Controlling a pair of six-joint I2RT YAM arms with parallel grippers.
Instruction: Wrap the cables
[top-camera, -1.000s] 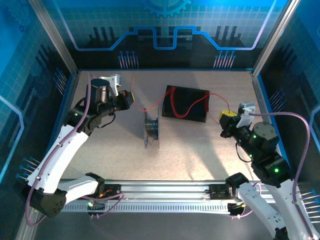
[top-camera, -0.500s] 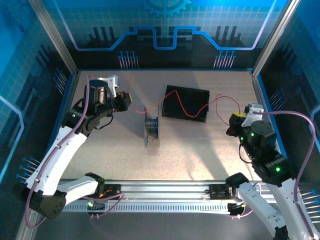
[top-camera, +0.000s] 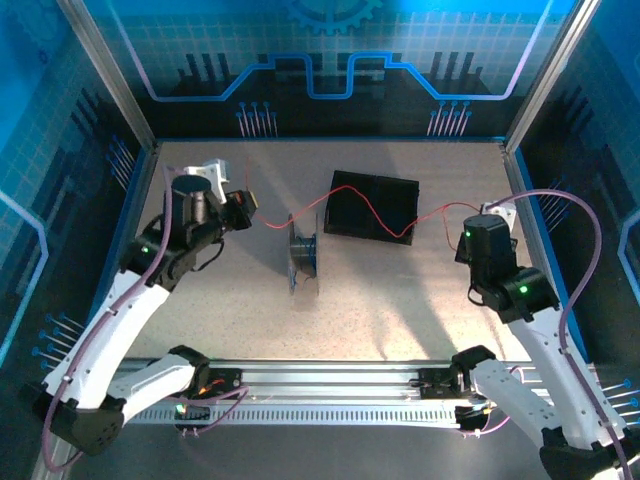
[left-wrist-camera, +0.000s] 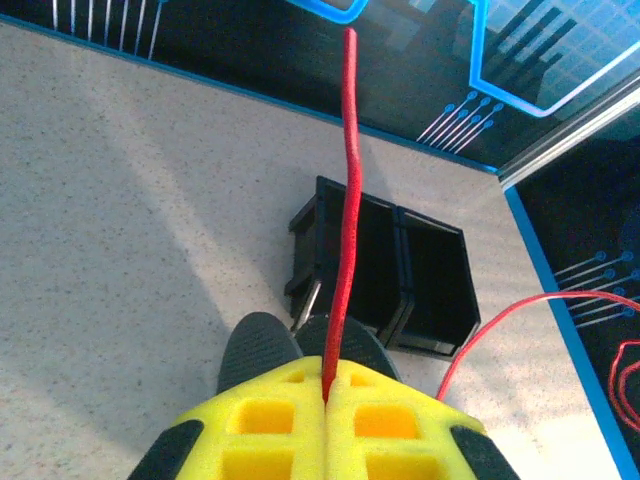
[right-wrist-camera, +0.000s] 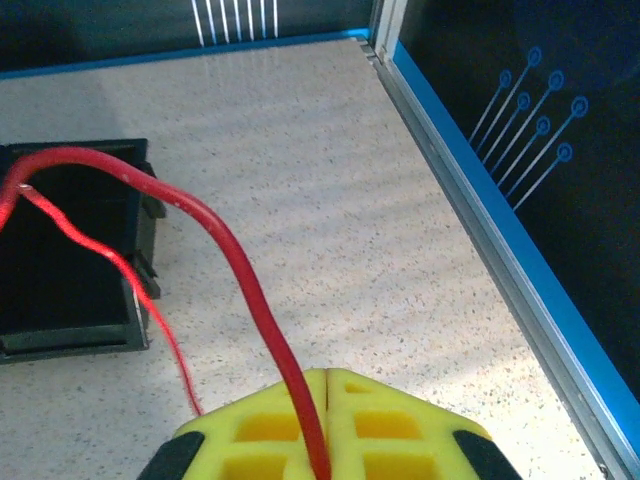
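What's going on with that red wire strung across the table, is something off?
Nothing looks spilled or damaged. The red wire is pinched at one end by the left hand and at the other by the right hand. It sags in a loose wave over the black box, passing the upright spool.

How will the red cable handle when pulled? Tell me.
Probably floppy: the red cable bends in loose curves from the right gripper. Perhaps slightly springy: it juts nearly straight from the left gripper. Likely light and slippery, being so thin.
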